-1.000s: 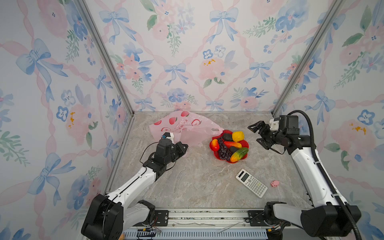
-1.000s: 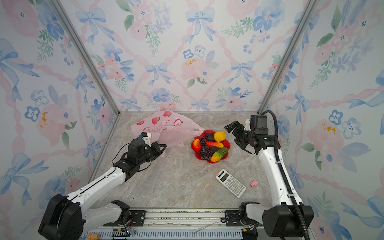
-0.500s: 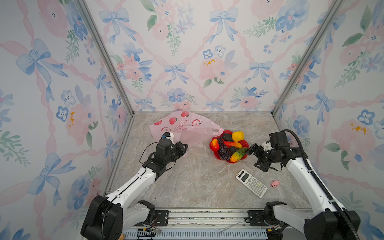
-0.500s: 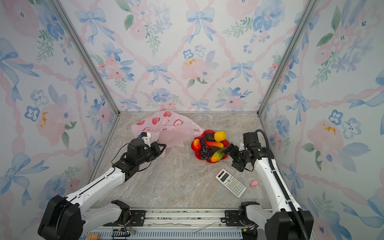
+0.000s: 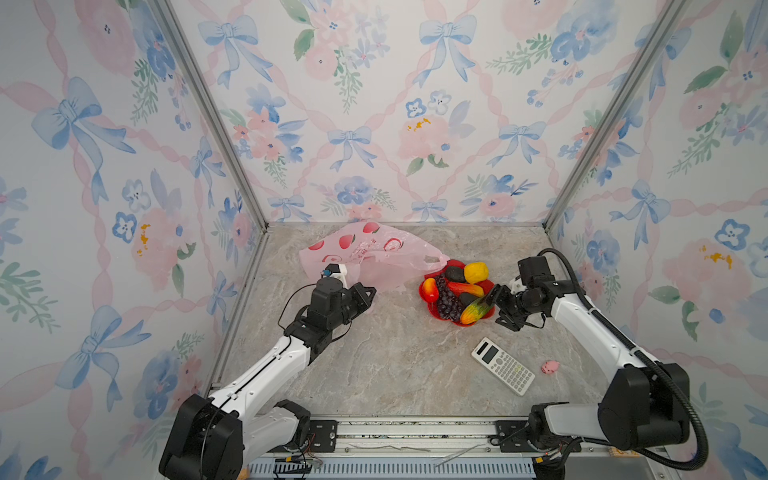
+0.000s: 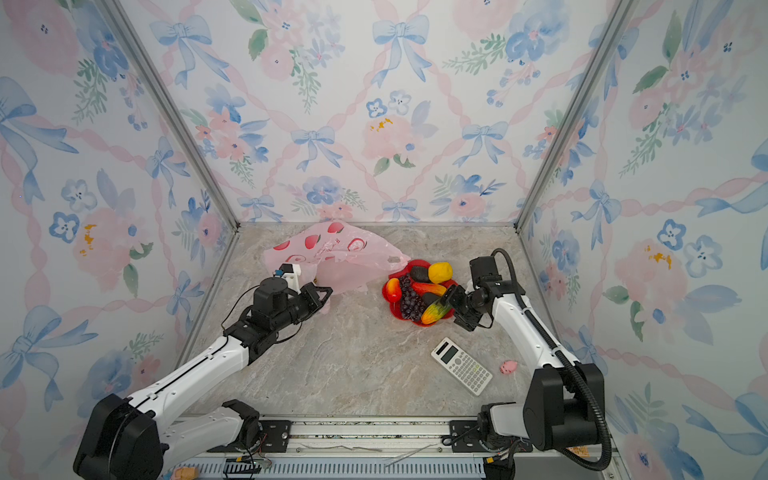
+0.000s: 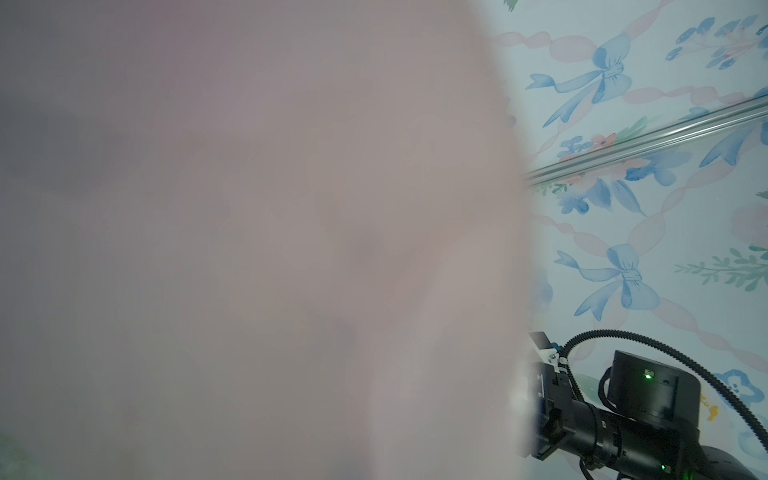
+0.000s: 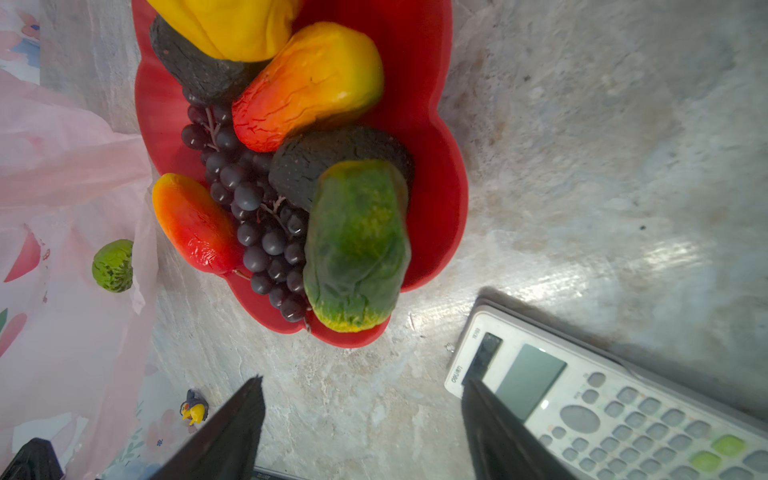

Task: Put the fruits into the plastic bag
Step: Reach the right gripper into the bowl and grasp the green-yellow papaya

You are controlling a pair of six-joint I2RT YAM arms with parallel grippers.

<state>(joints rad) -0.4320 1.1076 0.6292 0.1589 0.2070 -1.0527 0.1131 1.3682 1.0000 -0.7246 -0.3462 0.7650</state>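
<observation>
The fruits lie heaped on a red flower-shaped plate (image 5: 441, 314): a yellow lemon (image 5: 476, 272), dark avocados (image 5: 455, 273), red-yellow mangoes (image 5: 429, 289), purple grapes (image 5: 449, 301) and a green-yellow mango (image 8: 357, 245). A bumpy green ball (image 8: 113, 266) sits at the edge of the plastic bag (image 5: 374, 253), partly behind its film. My right gripper (image 5: 496, 305) is open and low beside the plate, just short of the green-yellow mango, nothing between its fingers (image 8: 245, 419). My left gripper (image 5: 366, 293) is shut on the bag's near edge. The bag (image 7: 249, 228) blankets the left wrist view.
A white calculator (image 5: 503, 371) lies on the marble table nearer to me than my right gripper's fingers (image 8: 602, 399). A tiny pink pig (image 5: 550, 366) sits to its right. Flowered walls close in the back and both sides.
My right arm has swung down and forward from behind the plate to the plate's near right side, its jaws narrowing a little. The left arm and bag have not moved.
</observation>
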